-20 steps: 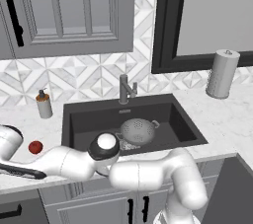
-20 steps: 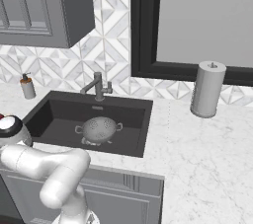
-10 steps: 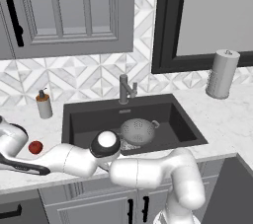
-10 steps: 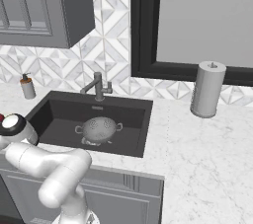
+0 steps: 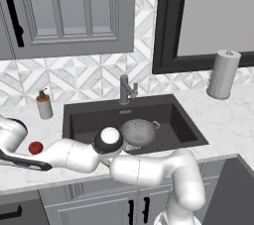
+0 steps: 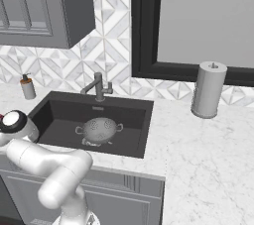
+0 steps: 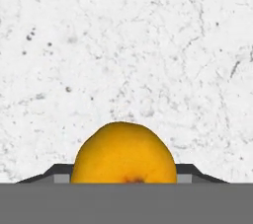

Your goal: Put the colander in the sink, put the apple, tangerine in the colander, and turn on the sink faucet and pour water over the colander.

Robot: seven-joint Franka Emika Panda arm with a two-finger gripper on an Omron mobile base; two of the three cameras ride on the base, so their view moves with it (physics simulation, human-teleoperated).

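- Tangerine (image 7: 124,153) sits dead centre at bottom edge of hand view, straight ahead of gripper (image 7: 123,176) and between its two dark tips, resting on white speckled surface (image 7: 123,45).
- Fruit is round, no long axis, so approach angle shouldn't matter; judged: grasp is in hand, lift comes next.
- Gripper jaws: partly open, one tip each side of tangerine, v. close to its skin; can't tell if they touch or grip it yet.
- Apple (image 5: 35,147) lies on surface at left-middle of left base view, just beside the arm's far end.
- Colander (image 5: 138,132) further back, upright inside sink (image 5: 79,120), centre frame; nothing in it that I can see.
- Sink faucet (image 5: 126,89) behind basin, upper centre; no water visible.
- Soap bottle (image 5: 43,105) at left of sink, paper roll (image 5: 223,74) far right.
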